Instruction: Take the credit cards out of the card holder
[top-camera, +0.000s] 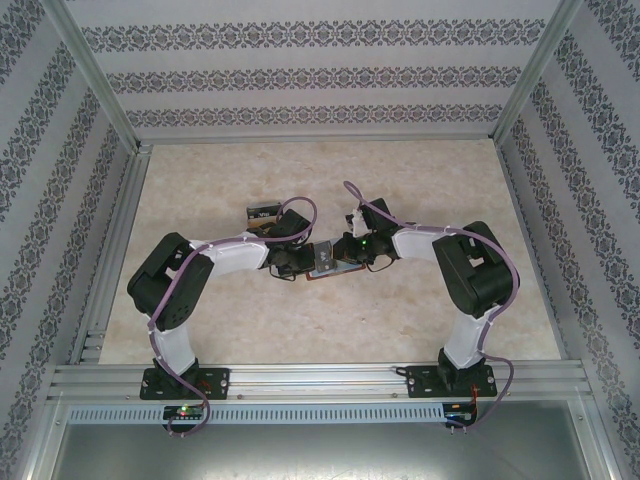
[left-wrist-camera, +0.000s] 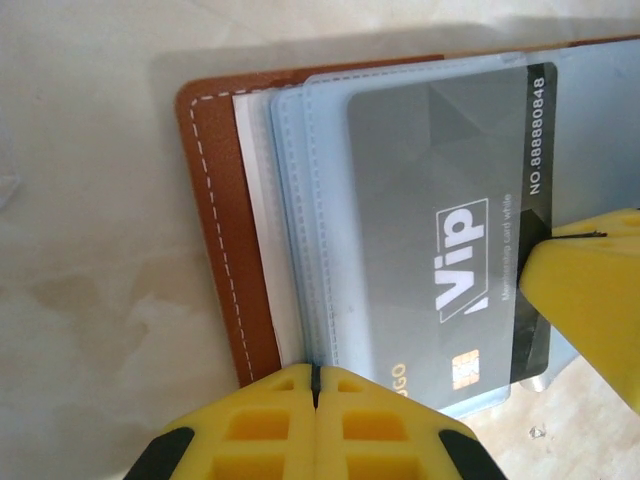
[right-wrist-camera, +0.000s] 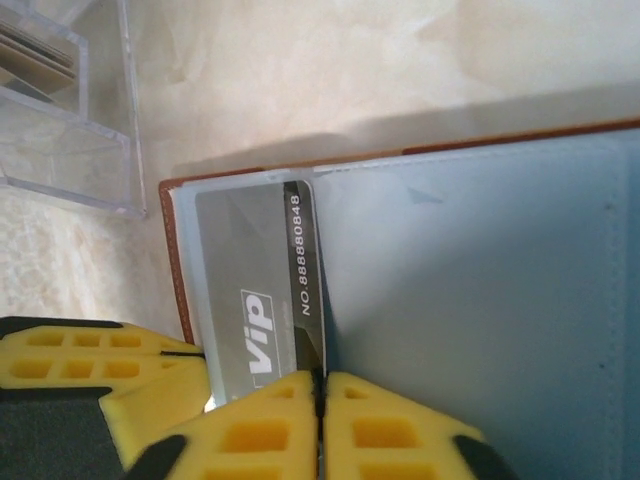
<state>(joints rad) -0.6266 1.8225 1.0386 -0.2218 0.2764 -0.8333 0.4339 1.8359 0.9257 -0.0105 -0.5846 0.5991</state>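
Note:
The card holder (top-camera: 327, 262) lies spread open mid-table between my two arms. Its brown stitched leather edge (left-wrist-camera: 225, 230) frames clear bluish sleeves (right-wrist-camera: 480, 300). A grey credit card (left-wrist-camera: 430, 210) marked VIP sits in a sleeve, with its black numbered stripe toward the wallet's middle. My left gripper (left-wrist-camera: 315, 385) is shut on the sleeves' near edge beside the leather rim. My right gripper (right-wrist-camera: 320, 388) is shut on the striped edge of the credit card (right-wrist-camera: 250, 260). One of its yellow fingers (left-wrist-camera: 590, 300) touches that edge. Any other cards in the holder are hidden.
A clear plastic box (top-camera: 262, 212) stands just behind the left gripper, close to the wallet's far corner (right-wrist-camera: 60, 110). Bare marbled tabletop (top-camera: 420, 180) surrounds the wallet. Aluminium rails (top-camera: 320, 375) and patterned walls enclose the table.

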